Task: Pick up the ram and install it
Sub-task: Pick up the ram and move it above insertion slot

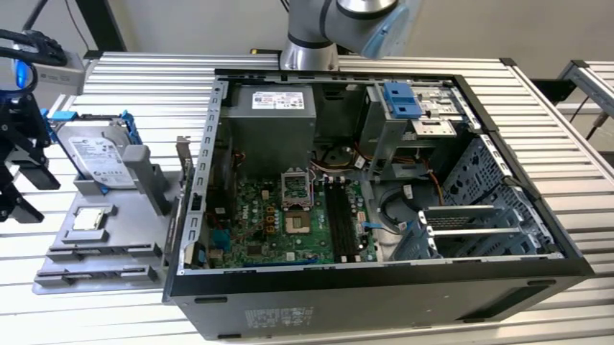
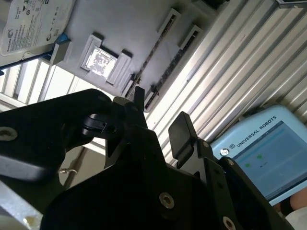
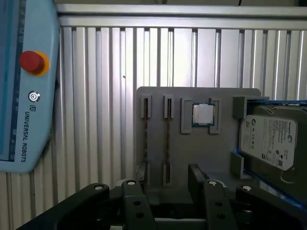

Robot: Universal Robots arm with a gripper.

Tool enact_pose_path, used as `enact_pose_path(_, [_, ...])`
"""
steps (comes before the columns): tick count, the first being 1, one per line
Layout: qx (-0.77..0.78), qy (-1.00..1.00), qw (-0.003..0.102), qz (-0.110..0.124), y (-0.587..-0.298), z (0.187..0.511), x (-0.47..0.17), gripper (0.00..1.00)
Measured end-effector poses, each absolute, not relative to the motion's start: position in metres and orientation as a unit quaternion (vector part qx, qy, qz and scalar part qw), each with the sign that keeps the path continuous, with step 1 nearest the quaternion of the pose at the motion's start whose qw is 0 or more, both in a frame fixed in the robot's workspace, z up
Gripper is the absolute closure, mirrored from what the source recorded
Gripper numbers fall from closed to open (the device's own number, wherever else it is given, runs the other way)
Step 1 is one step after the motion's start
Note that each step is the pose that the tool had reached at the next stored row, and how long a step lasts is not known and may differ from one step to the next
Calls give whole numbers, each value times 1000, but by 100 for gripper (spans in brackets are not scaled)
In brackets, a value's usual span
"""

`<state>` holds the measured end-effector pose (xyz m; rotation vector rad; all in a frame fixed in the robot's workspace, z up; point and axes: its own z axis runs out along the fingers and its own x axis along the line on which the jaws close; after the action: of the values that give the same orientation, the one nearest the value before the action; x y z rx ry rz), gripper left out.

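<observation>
Approach to pickup, seemingly. Gripper (image 3: 165, 179) over the tray (image 3: 216, 153) edge, fingers (image 3: 132, 201) wide apart, gripping nothing. Ram (image 3: 168, 141) on edge in a tray slot beside the chip (image 3: 203, 114), untouched. Case (image 1: 384, 180) to the exterior view's right of the tray. Calls for squaring fingers across the thin stick before closing.

Silver arm (image 1: 312, 32) w/ blue cap (image 1: 389, 32); black tool (image 3: 169, 175), silver screws (image 2: 166, 200).

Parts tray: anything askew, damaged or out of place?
Nothing stands out on the tray. The ram sits straight in its slot, the processor lies square in its pocket, and the hard drive is seated at the tray's end.
</observation>
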<state>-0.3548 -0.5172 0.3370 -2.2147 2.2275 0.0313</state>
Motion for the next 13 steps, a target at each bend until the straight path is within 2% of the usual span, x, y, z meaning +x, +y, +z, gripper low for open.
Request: enact_pose_path(13, [-704, 710, -2, 8, -520, 322, -355, 0])
